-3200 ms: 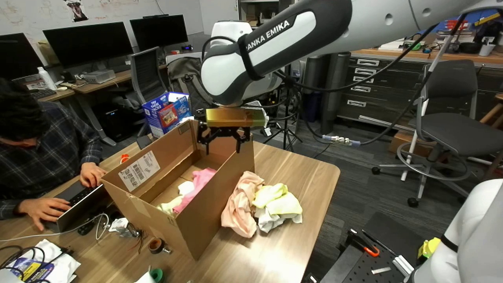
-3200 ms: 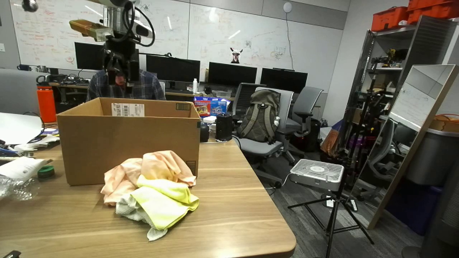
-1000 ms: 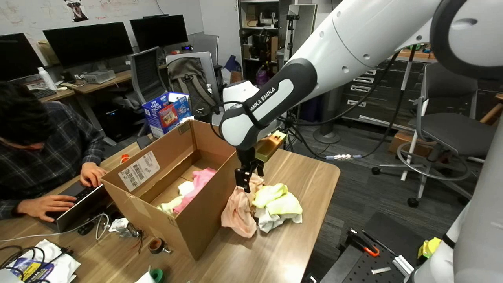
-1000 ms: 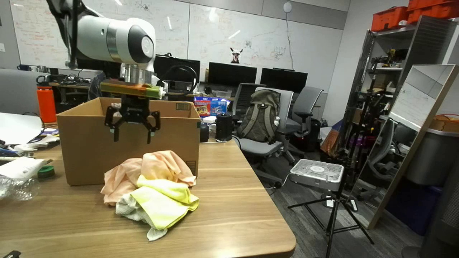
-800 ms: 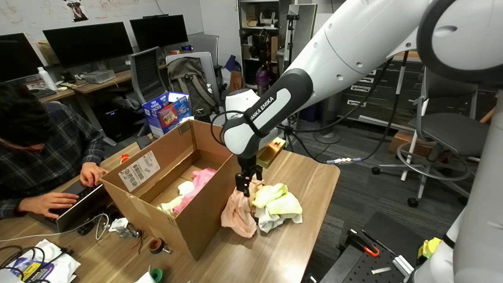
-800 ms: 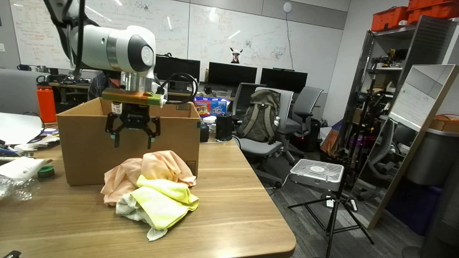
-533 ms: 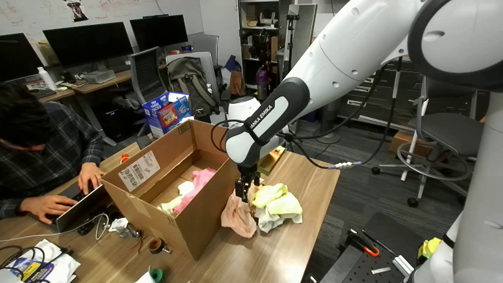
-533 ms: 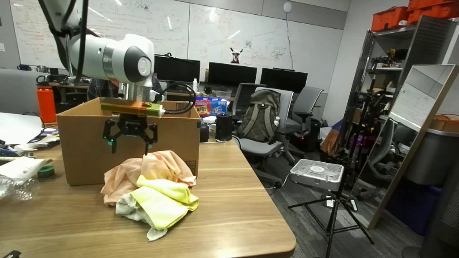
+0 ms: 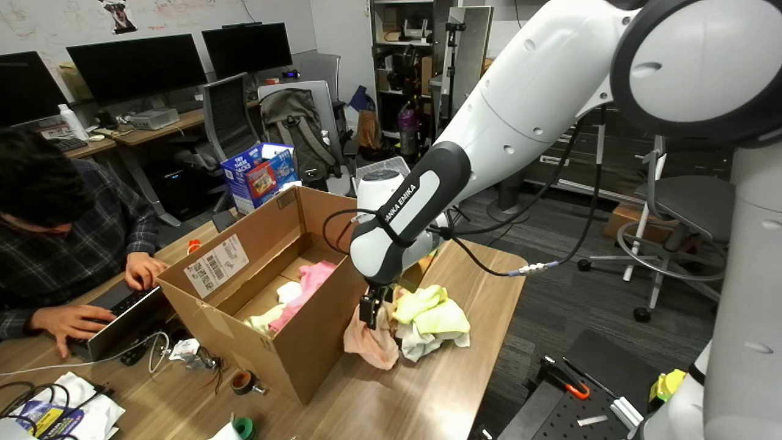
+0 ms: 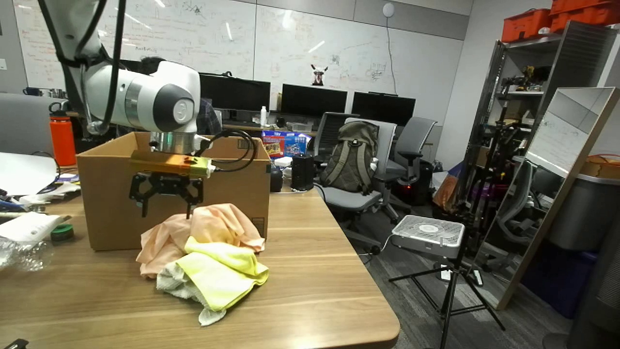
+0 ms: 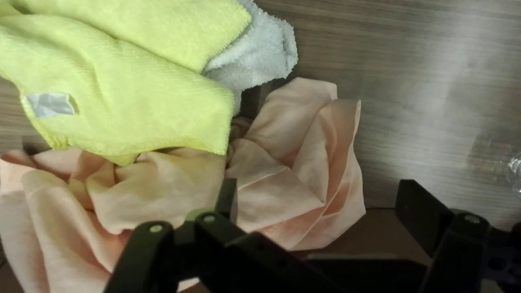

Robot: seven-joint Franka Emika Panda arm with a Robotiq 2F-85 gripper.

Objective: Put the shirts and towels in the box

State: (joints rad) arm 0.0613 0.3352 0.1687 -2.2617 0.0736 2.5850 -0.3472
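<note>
A peach cloth (image 10: 223,225) lies crumpled just beside the cardboard box (image 10: 114,208), outside its long wall. On the side away from the box, a yellow-green towel (image 10: 223,278) bearing a silvery tag (image 11: 49,105) partly covers the peach cloth, and a grey-white cloth (image 10: 175,281) shows from under the towel. The gripper (image 10: 166,214) hangs over the peach cloth, near that same wall of the box, its jaws wide apart; whether it touches the cloth, I cannot tell.

The box stands upright, top open. Inside it, in an exterior view, a pink cloth (image 9: 311,284), a small white piece (image 9: 289,292) and a pale yellow-green piece (image 9: 264,319) lie close together at the bottom, partly hidden by its wall. A printed label (image 9: 217,266) is on the inner face of the long wall across from the loose cloths.

The box and the loose cloths rest on a wood-grained table (image 10: 315,295). Off one end of the box lie a dark roll of tape (image 9: 243,382) and a green roll (image 10: 62,233); past its other end sits a blue printed carton (image 9: 259,178). Behind the labelled wall, a person (image 9: 79,232) sits at a laptop (image 9: 116,334). Farther behind the box are a backpack (image 10: 356,160) on an office chair (image 10: 353,201) and monitors (image 10: 312,104) before a whiteboard (image 10: 358,34).
</note>
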